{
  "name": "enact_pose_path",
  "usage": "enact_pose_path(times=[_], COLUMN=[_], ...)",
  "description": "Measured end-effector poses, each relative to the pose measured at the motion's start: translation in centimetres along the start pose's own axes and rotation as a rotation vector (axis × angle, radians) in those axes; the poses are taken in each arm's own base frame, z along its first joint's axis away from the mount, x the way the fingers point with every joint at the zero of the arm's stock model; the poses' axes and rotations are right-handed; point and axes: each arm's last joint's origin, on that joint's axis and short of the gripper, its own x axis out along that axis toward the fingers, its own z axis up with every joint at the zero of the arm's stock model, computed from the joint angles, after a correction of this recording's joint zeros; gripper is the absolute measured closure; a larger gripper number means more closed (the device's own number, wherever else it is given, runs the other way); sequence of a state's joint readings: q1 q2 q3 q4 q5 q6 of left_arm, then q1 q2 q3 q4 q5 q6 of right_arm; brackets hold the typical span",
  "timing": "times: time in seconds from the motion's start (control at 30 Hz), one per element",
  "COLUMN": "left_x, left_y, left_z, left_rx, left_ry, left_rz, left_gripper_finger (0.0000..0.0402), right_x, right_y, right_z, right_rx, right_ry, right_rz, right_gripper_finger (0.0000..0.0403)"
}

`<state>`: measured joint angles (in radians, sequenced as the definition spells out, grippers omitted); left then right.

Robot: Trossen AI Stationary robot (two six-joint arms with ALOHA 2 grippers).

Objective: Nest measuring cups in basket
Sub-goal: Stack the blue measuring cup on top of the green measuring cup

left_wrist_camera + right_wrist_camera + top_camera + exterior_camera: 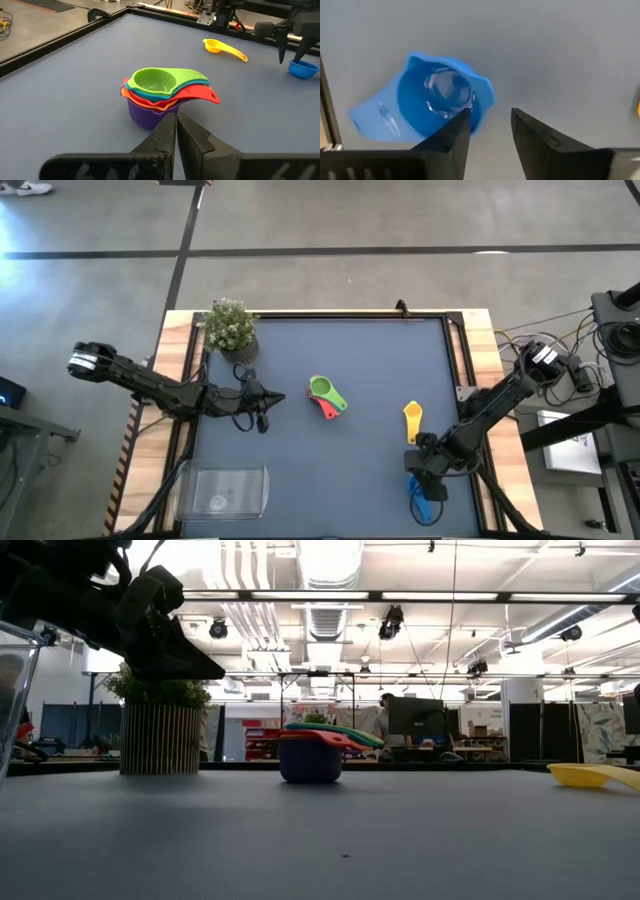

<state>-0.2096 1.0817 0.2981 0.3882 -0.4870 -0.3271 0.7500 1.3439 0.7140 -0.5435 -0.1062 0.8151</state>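
Several measuring cups sit nested in a stack mid-table, purple at the bottom and green on top, with red and orange handles showing. A yellow cup lies alone to the stack's right. A blue cup stands upright near the table's right near corner. The clear basket rests at the left near corner. My left gripper is shut, raised, just left of the stack. My right gripper is closing, pointing down beside the blue cup's rim, apart from it.
A small potted plant stands at the table's far left corner. A raised dark frame borders the blue-grey mat. Bare mat lies between the stack and the basket. Cables and gear sit beyond the right edge.
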Motion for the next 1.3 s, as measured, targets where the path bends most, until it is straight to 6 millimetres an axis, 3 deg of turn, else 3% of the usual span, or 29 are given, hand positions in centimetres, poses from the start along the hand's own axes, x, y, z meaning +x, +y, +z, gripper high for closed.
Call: enact_pose_path(times=[0.27, 0.6, 0.9, 1.13, 1.3], left_x=[0.0, 0.0, 0.0, 0.0, -0.2], left_y=[0.0, 0.0, 0.0, 0.0, -0.2], left_z=[0.0, 0.0, -0.1, -0.3, -0.2], left_rx=[0.0, 0.003, 0.009, 0.023, 0.069], left_ry=[0.0, 0.0, 0.012, 0.045, 0.047], left_rz=[0.0, 0.0, -0.002, -0.038, -0.098], left_gripper_finger=[0.0402, 0.0402, 0.0402, 0.0402, 0.0402], right_x=[-1.0, -4.2, -8.6, -11.3, -11.8], right_y=[-0.5, -3.4, -8.5, -14.4, -17.2], right_z=[0.4, 4.7, 10.6, 13.5, 16.0], right_rx=[-0.053, -0.167, -0.362, -0.335, -0.319], right_ry=[-0.044, -0.226, -0.492, -0.604, -0.619], right_rz=[0.012, -0.019, 0.047, 0.052, 0.028], right_gripper_finger=[0.0384, 0.0394, 0.0394, 0.0394, 0.0394])
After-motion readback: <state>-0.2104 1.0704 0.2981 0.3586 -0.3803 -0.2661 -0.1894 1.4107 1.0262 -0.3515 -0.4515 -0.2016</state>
